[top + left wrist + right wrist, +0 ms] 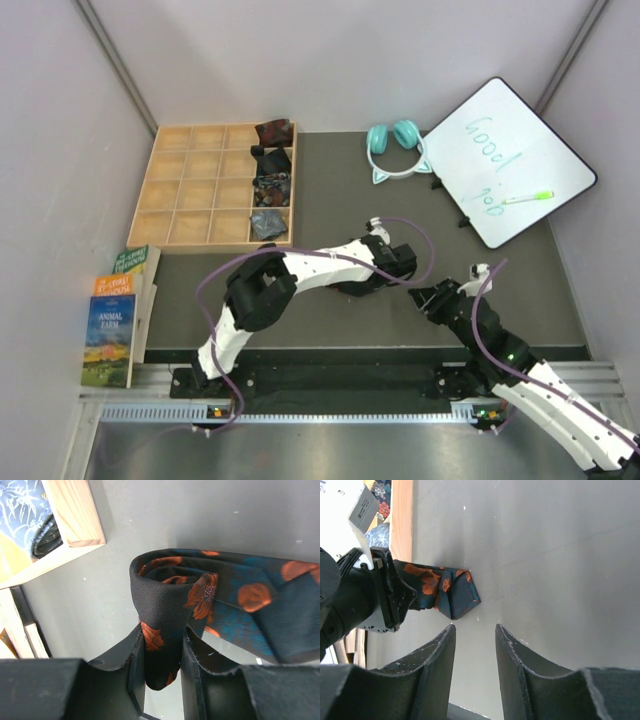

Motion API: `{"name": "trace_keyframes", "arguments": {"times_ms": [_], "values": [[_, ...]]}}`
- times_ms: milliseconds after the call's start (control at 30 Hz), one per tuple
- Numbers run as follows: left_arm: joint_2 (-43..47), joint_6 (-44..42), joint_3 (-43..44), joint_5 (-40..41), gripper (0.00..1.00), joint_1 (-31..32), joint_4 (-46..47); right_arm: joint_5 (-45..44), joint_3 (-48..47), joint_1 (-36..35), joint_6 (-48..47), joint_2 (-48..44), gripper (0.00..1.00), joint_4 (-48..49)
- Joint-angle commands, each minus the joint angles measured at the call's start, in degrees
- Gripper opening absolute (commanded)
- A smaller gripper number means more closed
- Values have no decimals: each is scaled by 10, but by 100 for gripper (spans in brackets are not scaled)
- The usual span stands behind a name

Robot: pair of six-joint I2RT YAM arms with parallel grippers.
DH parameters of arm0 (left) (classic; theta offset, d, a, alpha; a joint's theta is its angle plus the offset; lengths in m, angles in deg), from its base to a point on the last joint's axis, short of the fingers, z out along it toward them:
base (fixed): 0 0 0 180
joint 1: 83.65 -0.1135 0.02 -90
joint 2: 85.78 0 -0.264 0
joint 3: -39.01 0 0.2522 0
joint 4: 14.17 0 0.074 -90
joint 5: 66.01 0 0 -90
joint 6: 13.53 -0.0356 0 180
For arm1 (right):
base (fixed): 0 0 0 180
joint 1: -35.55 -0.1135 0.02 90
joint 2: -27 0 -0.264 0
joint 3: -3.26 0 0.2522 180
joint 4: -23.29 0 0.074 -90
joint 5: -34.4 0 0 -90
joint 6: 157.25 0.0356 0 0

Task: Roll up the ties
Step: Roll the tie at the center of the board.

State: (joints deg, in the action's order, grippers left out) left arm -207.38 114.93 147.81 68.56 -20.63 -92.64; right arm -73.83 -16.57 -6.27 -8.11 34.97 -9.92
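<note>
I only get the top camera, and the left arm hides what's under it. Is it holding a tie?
Observer: Yes. The left fingers pinch the rolled part of a black tie with orange flowers.
Operator: Is the whole thing rolled up?
Observer: No. A flat stretch lies unrolled beside the roll.
Operator: What's the right arm doing?
Observer: The right fingers are open and empty, a little apart from the tie's pointed end.
</note>
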Motion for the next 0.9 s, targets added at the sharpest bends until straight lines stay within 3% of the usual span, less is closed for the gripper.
{"name": "trace_keyframes", "arguments": {"times_ms": [0,600,867], "values": [[-34,29,50,8,11,12,-24,-4,-4,3,-9,11,39,19],[-100,29,93,-28,18,32,-12,-2,1,3,-12,1,38,23],[-109,14,86,-70,36,36,18,-2,0,3,-11,1,38,24]]}}
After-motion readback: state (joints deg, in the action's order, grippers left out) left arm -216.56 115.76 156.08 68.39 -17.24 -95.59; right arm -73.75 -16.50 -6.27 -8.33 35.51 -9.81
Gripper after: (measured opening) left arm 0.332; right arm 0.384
